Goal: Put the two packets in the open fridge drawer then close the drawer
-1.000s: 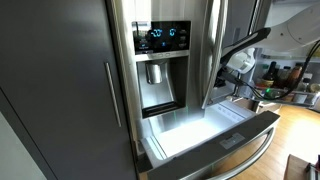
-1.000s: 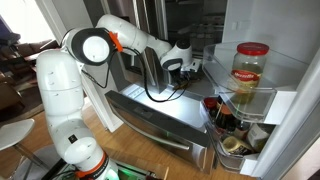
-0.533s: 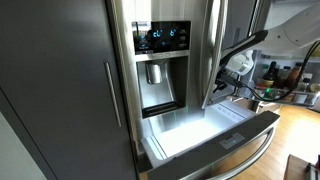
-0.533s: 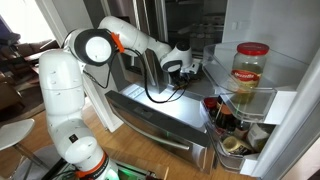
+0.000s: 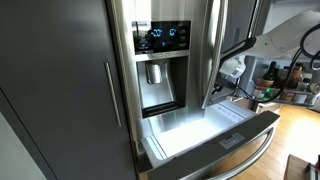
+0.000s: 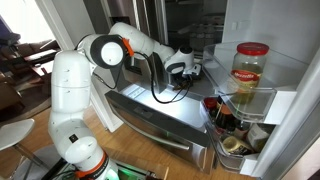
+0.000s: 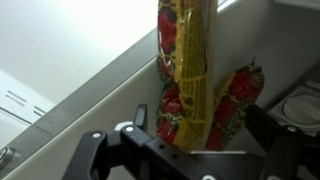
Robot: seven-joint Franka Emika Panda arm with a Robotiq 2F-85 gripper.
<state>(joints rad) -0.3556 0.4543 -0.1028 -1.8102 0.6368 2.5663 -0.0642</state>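
Fridge drawer [image 5: 190, 128] is pulled out, its white inside looks bare in an exterior view, and the bar handle [image 5: 248, 158] runs along the front. Right of it and higher, the gripper [image 5: 227, 74] hangs beside the fridge body, well above the drawer floor; both exterior views show it there, too small to read the jaws. In the wrist view the gripper [image 7: 180, 140] is released: fingers [image 7: 88, 150] spread wide, nothing clamped. A yellowish packet [image 7: 190, 60] stands upright just ahead, in line with the gap. The second packet [image 7: 240, 95], red and yellow, sits just beside it on the right, tilted. Cannot tell what the packets rest on. Judgement: fetch step in hand, neither packet in the drawer yet. Next move calls for easing forward around one packet, closing on it, then carrying it down over the white inside — closing the drawer comes last.
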